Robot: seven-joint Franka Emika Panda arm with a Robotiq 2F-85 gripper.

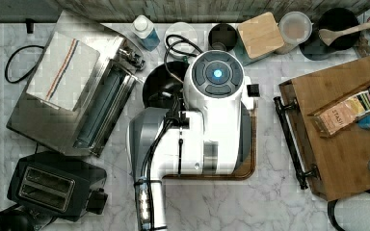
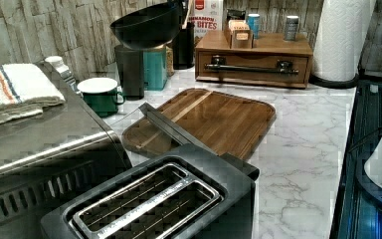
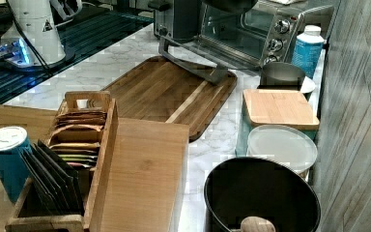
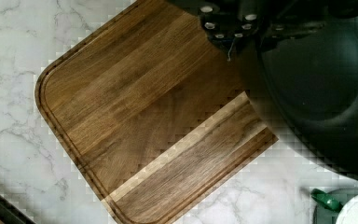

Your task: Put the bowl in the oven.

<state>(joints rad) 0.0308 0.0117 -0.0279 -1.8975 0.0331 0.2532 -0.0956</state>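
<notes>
The black bowl (image 2: 146,25) hangs in the air above the counter, level with the jars at the back in the left view. From above, the bowl (image 1: 161,86) shows partly under my white arm, just beside the oven's open side. My gripper (image 4: 249,28) is shut on the rim of the bowl (image 4: 321,88), over the cutting board's far end. The stainless-steel oven (image 1: 77,86) stands at the top view's left with its glass door (image 1: 103,110) dropped open. The oven (image 3: 251,29) faces the board, its bar handle (image 3: 193,63) resting low over the board's edge.
A wooden cutting board (image 2: 214,119) lies in mid-counter. A black two-slot toaster (image 1: 48,187) sits beside the oven. A folded towel (image 1: 60,70) lies on the oven's top. A green mug (image 2: 102,94), jars, a spoon-holding vessel (image 1: 337,29) and a wooden drawer box (image 1: 337,134) line the back and side.
</notes>
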